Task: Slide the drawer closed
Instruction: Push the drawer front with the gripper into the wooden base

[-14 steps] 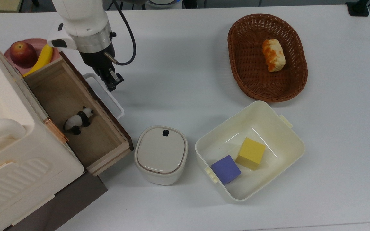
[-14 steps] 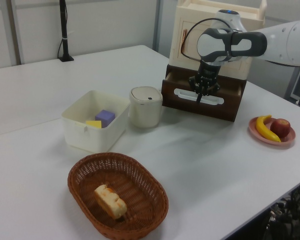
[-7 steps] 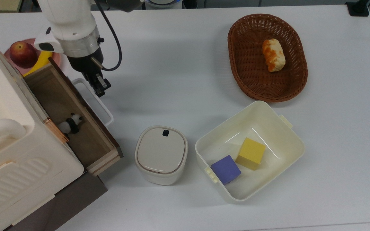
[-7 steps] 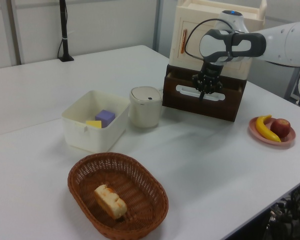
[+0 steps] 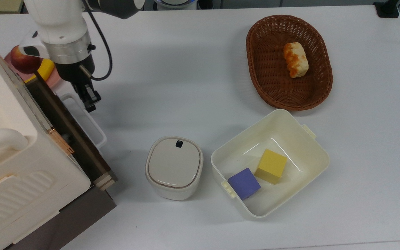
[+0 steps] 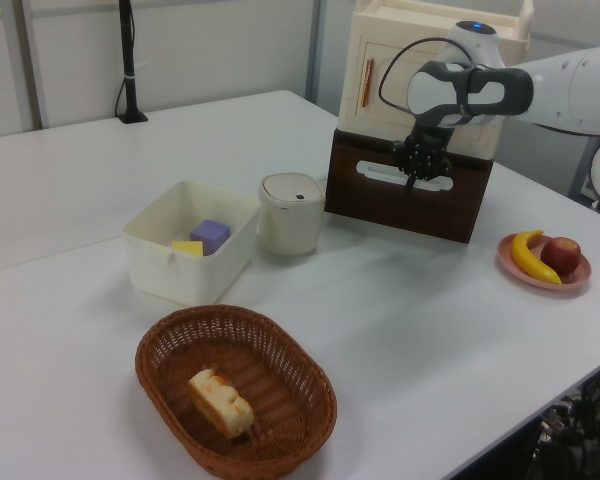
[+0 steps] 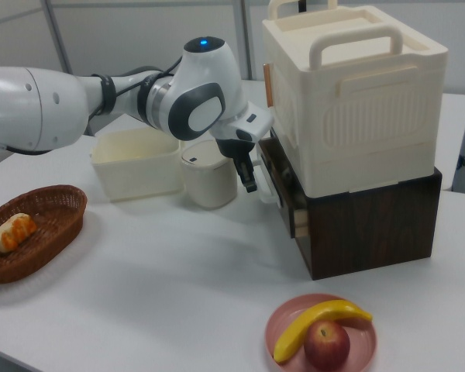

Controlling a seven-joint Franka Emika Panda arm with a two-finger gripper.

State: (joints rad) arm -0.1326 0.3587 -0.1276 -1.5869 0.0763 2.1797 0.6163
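Dark-fronted drawer [image 5: 68, 133] sits at the top view's left edge, almost fully into the cabinet [image 5: 9, 146]. From upper left the arm angles down, gripper [image 5: 89, 100] against the handle [image 5: 87, 121], fingers nearly together, holding nothing.

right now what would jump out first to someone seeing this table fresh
Probably the white robot arm, whose gripper is against the white loop handle of the drawer, nearly shut under the cream cabinet at the top view's left. Next, the brown wicker basket with a piece of bread at the top view's upper right. Then the cream bin holding a yellow block and a purple block, beside a small lidded container.
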